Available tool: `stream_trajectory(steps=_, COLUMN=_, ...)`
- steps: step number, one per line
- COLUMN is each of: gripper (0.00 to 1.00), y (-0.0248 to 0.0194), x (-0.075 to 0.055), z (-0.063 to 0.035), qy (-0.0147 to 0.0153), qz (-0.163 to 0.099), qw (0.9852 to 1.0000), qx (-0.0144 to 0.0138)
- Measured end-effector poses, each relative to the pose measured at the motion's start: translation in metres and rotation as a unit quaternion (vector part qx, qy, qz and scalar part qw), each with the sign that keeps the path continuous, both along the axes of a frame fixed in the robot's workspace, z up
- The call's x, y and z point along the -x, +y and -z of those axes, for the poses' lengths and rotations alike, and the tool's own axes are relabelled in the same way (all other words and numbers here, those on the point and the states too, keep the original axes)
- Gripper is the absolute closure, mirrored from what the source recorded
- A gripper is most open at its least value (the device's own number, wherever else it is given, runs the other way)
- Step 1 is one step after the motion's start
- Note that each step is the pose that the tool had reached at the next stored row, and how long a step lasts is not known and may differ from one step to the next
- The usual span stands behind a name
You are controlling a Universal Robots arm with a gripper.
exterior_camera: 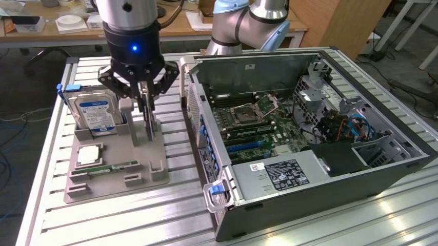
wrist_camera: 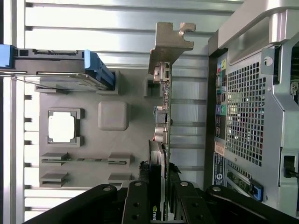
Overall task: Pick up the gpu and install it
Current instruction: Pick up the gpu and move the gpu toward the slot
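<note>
Starting at the exterior view's left: a grey tray [exterior_camera: 110, 180] is sitting on the slatted metal table [exterior_camera: 137, 221], and the drive [exterior_camera: 96, 116] is standing upright in a slot at the tray's 11 o'clock corner, its blue-white label facing us. Below it, at about 8 o'clock on the tray, a square chip [exterior_camera: 89, 154] is lying flat in its pocket, and a memory stick [exterior_camera: 114, 167] is lying just beside the chip, toward 5 o'clock from it.

Moving right, the gripper [exterior_camera: 145, 105] is hanging straight down over the tray's 1 o'clock side with a blue light glowing on its body. Its fingers are pinching the gpu [exterior_camera: 150, 129] from both faces. The gpu is standing on edge in its tray slot, between the drive and the case, thin and upright. From the wrist, the gripper [wrist_camera: 161, 173] is showing black linkages on either side of the card, and the gpu [wrist_camera: 164, 116] is running edge-on away from them, its metal bracket [wrist_camera: 169, 43] sticking out past the tray's edge.

Further right, at 3 o'clock from the tray, the case [exterior_camera: 308, 171] is lying on its side with the panel off, the board [exterior_camera: 267, 128] facing up inside. The case is sitting just beside the tray, and cables are bunching at the board's 3 o'clock.
</note>
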State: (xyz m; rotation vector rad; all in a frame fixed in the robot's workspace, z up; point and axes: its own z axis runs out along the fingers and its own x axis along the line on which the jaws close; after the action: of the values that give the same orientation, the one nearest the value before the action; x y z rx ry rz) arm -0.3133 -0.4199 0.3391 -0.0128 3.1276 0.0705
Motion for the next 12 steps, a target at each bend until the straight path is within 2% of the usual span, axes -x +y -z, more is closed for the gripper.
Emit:
stream_trajectory(steps=5, gripper=0.74, y=0.0, x=0.0, z=-0.0054, qy=0.0, qz=0.0, qw=1.0, qx=0.0)
stream_trajectory(steps=12, gripper=0.74, y=0.0, x=0.0, z=-0.0291, qy=0.0001, qz=0.0, qw=1.0, qx=-0.0001)
